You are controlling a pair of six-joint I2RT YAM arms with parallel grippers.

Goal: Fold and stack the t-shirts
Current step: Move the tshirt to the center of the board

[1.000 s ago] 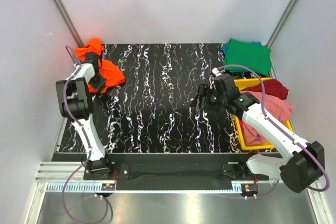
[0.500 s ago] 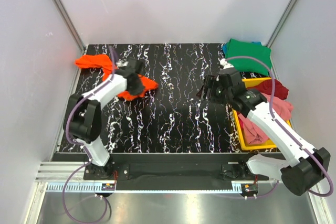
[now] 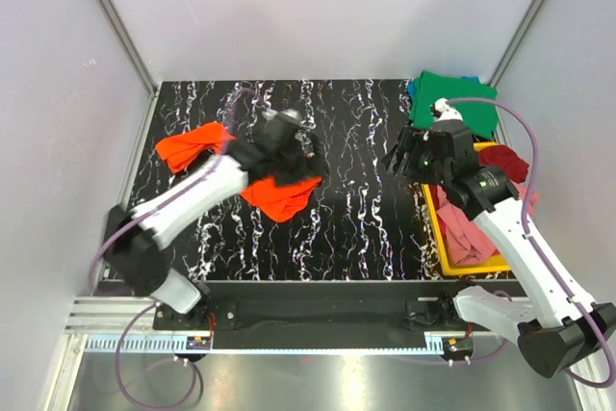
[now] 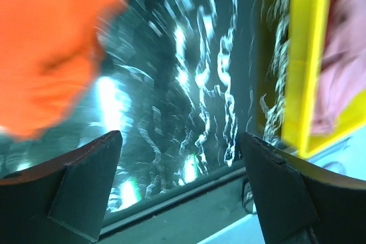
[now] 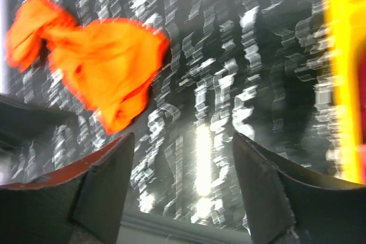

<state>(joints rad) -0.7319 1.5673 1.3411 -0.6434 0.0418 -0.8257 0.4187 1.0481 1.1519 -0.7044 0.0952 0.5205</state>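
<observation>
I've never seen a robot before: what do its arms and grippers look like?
The left arm and right arm are white tubes with chunky black joints. A thin purple cable runs along each. The left gripper and right gripper are black, with two broad dark fingers.

The left hand has swung from the far left corner out over the middle of the table. The orange t-shirt has come along and now trails from the hand's left to just beneath it. The right hand has drawn back rightward, closer to the yellow tray.
</observation>
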